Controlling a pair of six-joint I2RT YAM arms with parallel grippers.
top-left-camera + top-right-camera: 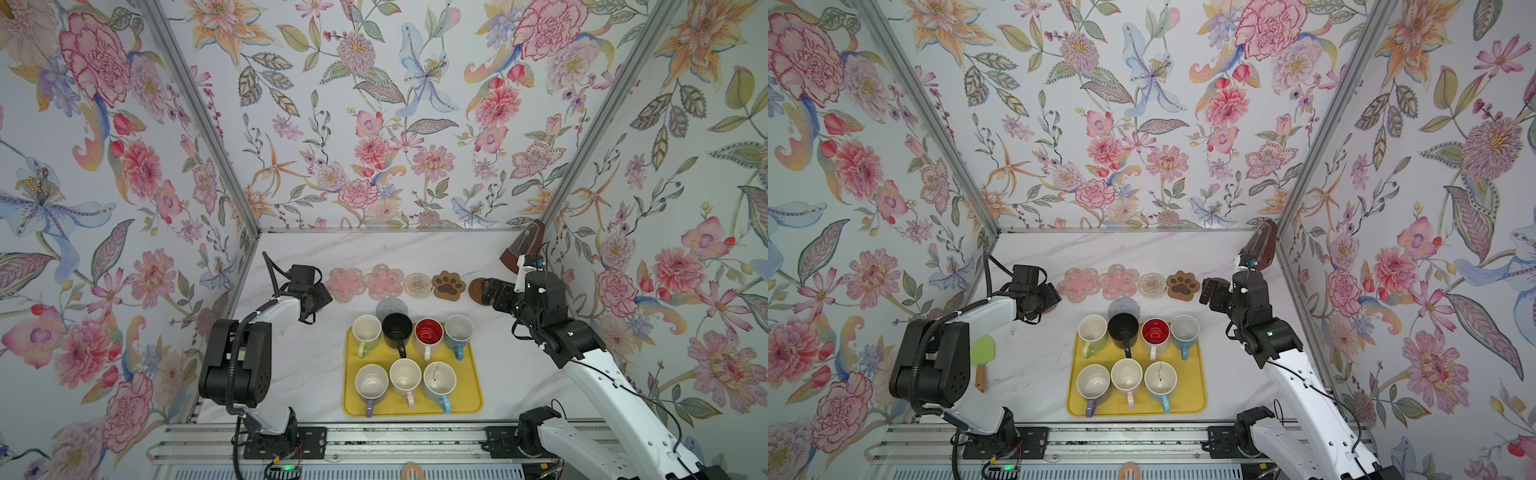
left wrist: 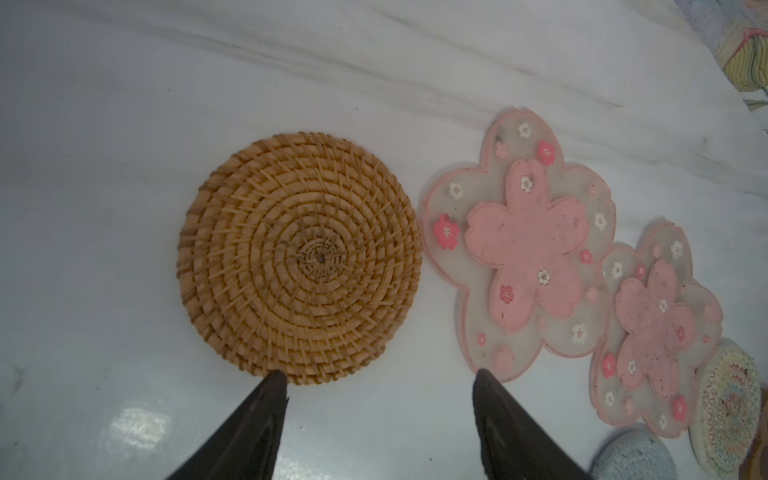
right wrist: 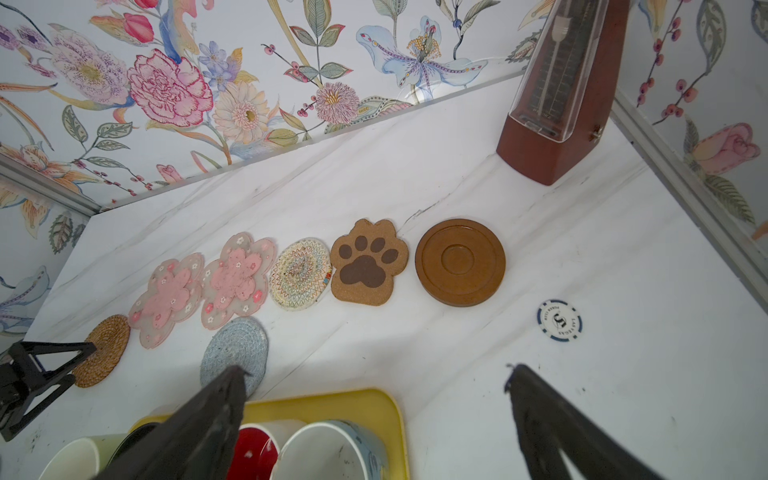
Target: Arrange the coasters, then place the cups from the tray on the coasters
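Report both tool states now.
Left tool: open, holding nothing, near the rattan coaster.
Right tool: wide open, holding nothing.

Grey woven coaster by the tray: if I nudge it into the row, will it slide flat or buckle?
The grey woven coaster looks like coiled soft cord, so it is probably light and somewhat floppy; a push at one edge may ripple it. It lies flat on the smooth marble table, so it likely slides easily and will not roll.
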